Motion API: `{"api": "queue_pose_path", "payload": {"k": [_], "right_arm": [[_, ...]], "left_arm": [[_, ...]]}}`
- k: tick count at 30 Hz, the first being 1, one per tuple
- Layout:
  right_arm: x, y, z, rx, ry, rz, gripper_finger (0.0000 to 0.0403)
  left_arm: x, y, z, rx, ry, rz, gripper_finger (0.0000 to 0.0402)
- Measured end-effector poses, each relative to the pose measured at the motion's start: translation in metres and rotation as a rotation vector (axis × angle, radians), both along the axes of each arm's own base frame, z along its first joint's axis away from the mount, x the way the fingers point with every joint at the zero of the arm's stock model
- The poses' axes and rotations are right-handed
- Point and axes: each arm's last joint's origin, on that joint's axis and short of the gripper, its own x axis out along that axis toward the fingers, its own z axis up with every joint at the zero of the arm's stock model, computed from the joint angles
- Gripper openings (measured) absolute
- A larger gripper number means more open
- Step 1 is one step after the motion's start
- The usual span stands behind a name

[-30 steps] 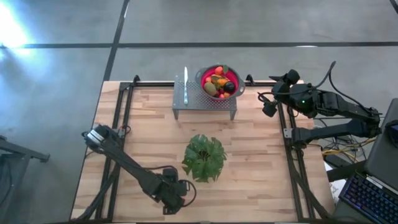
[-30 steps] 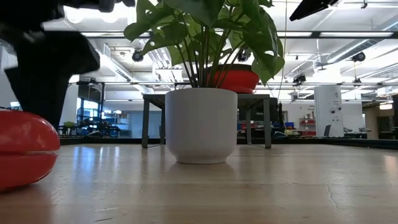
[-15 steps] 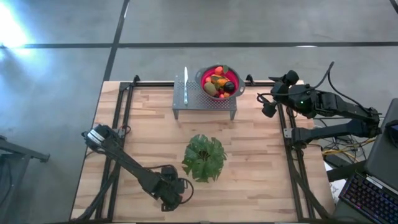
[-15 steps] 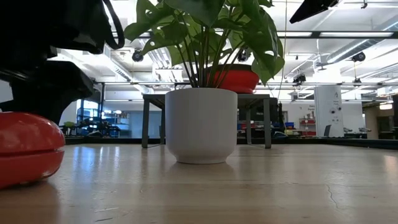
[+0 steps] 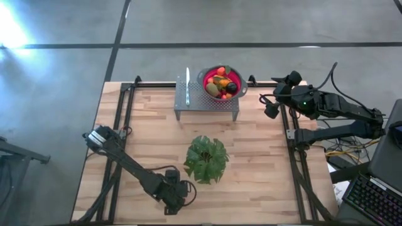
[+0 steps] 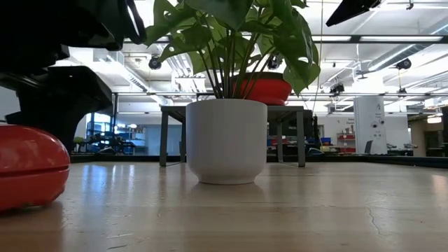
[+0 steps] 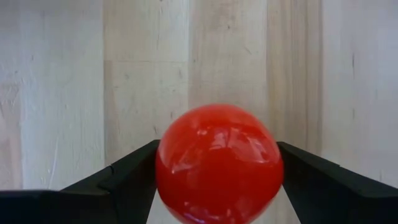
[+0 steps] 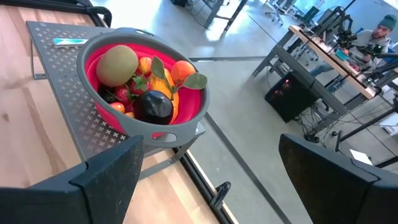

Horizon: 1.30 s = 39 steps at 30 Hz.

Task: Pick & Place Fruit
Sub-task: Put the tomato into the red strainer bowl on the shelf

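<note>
- i count one red fruit [image 7: 219, 163] out of the bowl, on the table [image 5: 264, 157] near its front edge toward the left corner, sitting between the left gripper [image 7: 217, 180]'s two fingers [image 7: 118, 180]; the fingers stand wide with the ball filling the gap, and i cannot tell whether they press on it.
- in the low view that fruit [image 6: 31, 168] is cut off by the picture's edge, with the dark gripper just behind and above it.
- the rest of the fruit [image 8: 146, 81] is piled in one red bowl [image 8: 186, 109] on one grey perforated stand [image 5: 206, 100] at the back edge of the table: i make out one olive-green piece, one dark purple one and two orange ones; those underneath are hidden.
- one potted plant [image 5: 206, 159] stands mid-table; it hides part of the bowl in the low view.
- the right gripper [image 8: 205, 180] waits by the back right corner, fingers spread wide, holding nothing.
</note>
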Motion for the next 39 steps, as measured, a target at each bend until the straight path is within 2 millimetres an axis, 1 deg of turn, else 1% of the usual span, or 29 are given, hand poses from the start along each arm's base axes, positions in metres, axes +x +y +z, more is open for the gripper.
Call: {"api": "queue_pose_path", "payload": {"k": [5,12,15,18,21,26,30,33,36,39], "right_arm": [[0.0,0.0,0.0,0.0,0.0,0.0,0.0368],[0.0,0.0,0.0,0.001,-0.001,-0.001,0.0368],[0.0,0.0,0.0,0.0,0.0,0.0,0.0368],[0.0,0.0,0.0,0.001,-0.002,-0.001,0.0368],[0.0,0.0,0.0,0.001,0.0,0.0,0.0368],[0.001,0.0,0.0,0.005,-0.003,0.005,0.0368],[0.004,0.0,0.001,0.019,-0.037,-0.002,0.0368],[0.009,-0.001,0.002,0.039,-0.082,-0.009,0.0368],[0.016,0.0,-0.001,0.05,-0.05,0.044,0.0368],[0.026,0.002,-0.005,0.07,-0.01,0.12,0.0368]], "left_arm": [[0.0,0.001,0.0,0.005,0.001,-0.006,0.0303],[0.001,0.003,-0.001,0.007,0.0,-0.006,0.0259],[0.001,0.005,0.001,-0.015,0.037,0.0,0.0259],[-0.004,0.01,0.006,-0.026,0.105,0.028,0.0268],[-0.012,0.015,0.02,-0.039,0.135,0.059,0.0269],[-0.027,0.027,0.053,-0.06,0.119,0.111,0.0267],[-0.04,0.04,0.083,-0.038,0.013,0.153,0.0267],[-0.048,0.049,0.102,-0.003,-0.101,0.184,0.0267],[-0.059,0.061,0.119,0.044,-0.224,0.218,0.0267],[-0.069,0.073,0.131,0.091,-0.341,0.259,0.0267]]}}
